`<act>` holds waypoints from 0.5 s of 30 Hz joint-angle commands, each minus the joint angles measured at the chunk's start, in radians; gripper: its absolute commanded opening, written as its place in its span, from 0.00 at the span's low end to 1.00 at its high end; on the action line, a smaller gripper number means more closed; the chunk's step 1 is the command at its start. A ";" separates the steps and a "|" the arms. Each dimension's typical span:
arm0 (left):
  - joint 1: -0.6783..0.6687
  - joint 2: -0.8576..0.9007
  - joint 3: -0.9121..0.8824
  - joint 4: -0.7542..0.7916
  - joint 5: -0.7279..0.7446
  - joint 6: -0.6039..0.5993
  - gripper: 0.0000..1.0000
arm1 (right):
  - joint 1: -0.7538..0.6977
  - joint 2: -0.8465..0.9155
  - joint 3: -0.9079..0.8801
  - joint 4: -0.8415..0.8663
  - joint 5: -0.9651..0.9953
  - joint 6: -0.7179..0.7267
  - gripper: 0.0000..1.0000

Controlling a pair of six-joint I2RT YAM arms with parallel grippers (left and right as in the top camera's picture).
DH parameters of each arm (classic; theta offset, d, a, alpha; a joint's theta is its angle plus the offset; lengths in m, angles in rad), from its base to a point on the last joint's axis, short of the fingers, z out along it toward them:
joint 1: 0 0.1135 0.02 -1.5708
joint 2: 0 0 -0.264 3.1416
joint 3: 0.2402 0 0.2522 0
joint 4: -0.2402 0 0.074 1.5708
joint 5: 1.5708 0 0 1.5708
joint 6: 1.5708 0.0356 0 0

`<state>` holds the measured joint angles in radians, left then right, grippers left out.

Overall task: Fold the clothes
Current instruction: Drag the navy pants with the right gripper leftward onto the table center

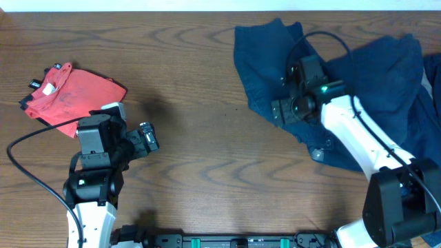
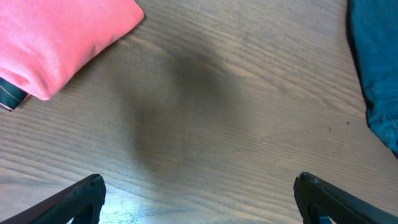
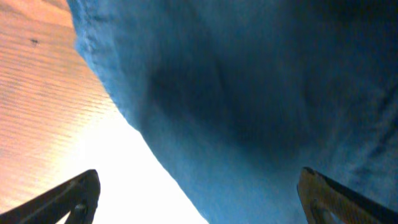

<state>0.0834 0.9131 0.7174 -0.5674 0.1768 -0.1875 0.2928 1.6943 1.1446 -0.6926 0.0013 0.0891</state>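
A wrinkled navy-blue garment (image 1: 386,76) lies spread over the right side of the table, its left part reaching the far edge (image 1: 265,55). My right gripper (image 1: 288,109) hovers over the garment's left front edge, open and empty. In the right wrist view the navy cloth (image 3: 261,93) fills most of the frame, and its edge runs between my open fingers (image 3: 199,199). My left gripper (image 1: 148,138) is open and empty over bare wood, its fingers wide apart (image 2: 199,199). The navy cloth's edge shows at the right in the left wrist view (image 2: 376,68).
A folded red garment (image 1: 72,93) lies at the far left; it also shows in the left wrist view (image 2: 56,37). A wooden table (image 1: 200,83) carries everything. A black cable (image 1: 324,34) loops over the right arm.
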 commanded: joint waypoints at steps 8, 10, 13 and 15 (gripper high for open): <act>-0.002 0.029 0.018 0.000 -0.002 -0.018 0.98 | 0.011 0.002 -0.227 0.327 0.108 -0.023 0.47; -0.002 0.029 0.018 0.000 -0.002 -0.017 0.98 | 0.014 0.002 -0.226 0.326 0.063 -0.024 0.24; -0.002 0.029 0.018 0.000 -0.002 -0.017 0.98 | 0.018 0.000 -0.210 0.305 -0.080 -0.046 0.01; -0.002 0.029 0.018 0.000 -0.002 -0.018 0.98 | 0.021 0.000 -0.188 0.299 -0.273 -0.088 0.01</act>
<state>0.0834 0.9409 0.7174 -0.5694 0.1768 -0.1913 0.2939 1.6947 0.9257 -0.3889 -0.0185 0.0521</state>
